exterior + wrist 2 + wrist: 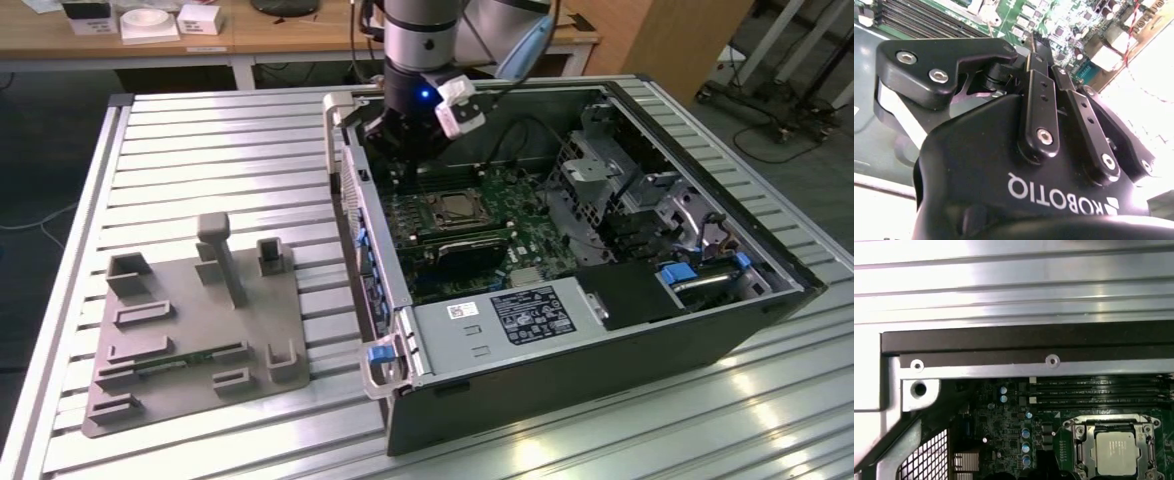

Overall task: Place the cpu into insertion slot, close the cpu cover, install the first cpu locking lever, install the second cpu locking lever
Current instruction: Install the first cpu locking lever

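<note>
The cpu [1118, 454] shows its silvery-grey top inside the insertion slot [454, 207] on the green motherboard. The cpu cover [1112, 423] lies flat around the chip as a silver frame. I cannot tell how the locking levers stand. My gripper [400, 158] hangs down inside the far corner of the open case, on the exterior view's left, close beside the slot. In the second wrist view the black fingers [1040, 100] meet at their tips [1031, 49] with nothing between them.
The open computer case [747, 330] lies on a slatted metal table [214, 150]. Memory slots [1094, 390] run beside the socket, under the case's wall [1029, 347]. A labelled power supply [514, 315] and drive cages [627, 190] fill the near side. A grey fixture plate [187, 320] sits on the exterior view's left.
</note>
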You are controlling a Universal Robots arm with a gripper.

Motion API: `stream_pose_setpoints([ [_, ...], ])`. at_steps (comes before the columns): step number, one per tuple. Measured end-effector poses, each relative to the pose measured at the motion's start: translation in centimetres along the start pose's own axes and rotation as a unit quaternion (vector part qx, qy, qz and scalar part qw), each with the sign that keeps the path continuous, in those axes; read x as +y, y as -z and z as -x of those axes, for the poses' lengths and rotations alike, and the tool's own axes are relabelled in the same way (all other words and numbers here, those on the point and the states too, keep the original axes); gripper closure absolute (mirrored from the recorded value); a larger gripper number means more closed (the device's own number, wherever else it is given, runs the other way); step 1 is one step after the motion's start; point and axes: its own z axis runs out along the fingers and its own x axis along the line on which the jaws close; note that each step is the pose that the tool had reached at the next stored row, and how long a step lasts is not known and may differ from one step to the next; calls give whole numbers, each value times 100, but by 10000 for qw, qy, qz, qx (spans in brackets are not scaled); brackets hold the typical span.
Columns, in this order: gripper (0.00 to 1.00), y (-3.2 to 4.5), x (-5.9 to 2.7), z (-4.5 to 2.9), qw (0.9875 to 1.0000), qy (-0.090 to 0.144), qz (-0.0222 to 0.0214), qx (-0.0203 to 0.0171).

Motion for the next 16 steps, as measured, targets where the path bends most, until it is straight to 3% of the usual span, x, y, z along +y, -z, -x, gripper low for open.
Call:
stream_pose_setpoints([
  [10,90,-1,106,-17,10000,69,-7,0],
  [16,90,-1,119,-15,9999,101,-6,2],
])
